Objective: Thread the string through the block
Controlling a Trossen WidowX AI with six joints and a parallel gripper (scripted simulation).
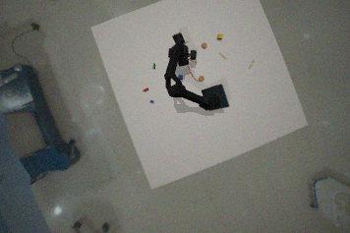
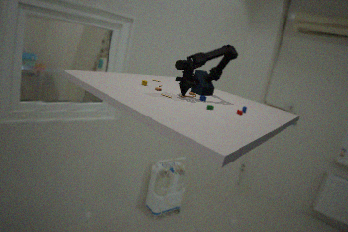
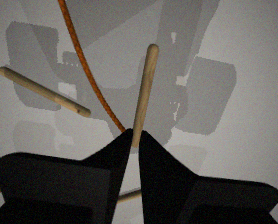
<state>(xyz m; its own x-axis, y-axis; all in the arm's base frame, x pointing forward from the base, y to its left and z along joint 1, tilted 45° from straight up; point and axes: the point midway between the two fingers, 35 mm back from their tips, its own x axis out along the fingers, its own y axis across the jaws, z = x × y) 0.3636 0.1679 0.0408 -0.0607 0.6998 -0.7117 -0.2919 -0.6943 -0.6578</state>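
My gripper [image 3: 136,134] [image 2: 184,94] is shut on the pale wooden stick [image 3: 145,92] near one end, low over the table. The rest of the stick points up the wrist view, slightly right. The orange string [image 3: 86,72] [image 1: 191,71] runs to the fingertips; its join with the stick is hidden. Its other end meets a round wooden button [image 1: 202,79] [image 2: 192,93]. In the top view the arm hides the fingertips. A small yellow block [image 1: 219,36] [image 2: 144,83] stands on the table [image 1: 162,153] [image 2: 210,135]; no hole can be made out, so I cannot tell if it is the holed block.
A loose stick [image 3: 45,91] lies left of the held stick; part of another [image 3: 130,195] shows behind the fingers. Loose sticks [image 1: 223,55] [image 1: 252,64] and a second round button [image 1: 204,45] [image 2: 158,89] lie beyond. Green [image 1: 153,66], red [image 1: 145,89] and blue pieces [image 1: 151,101] [image 1: 180,77] are scattered.
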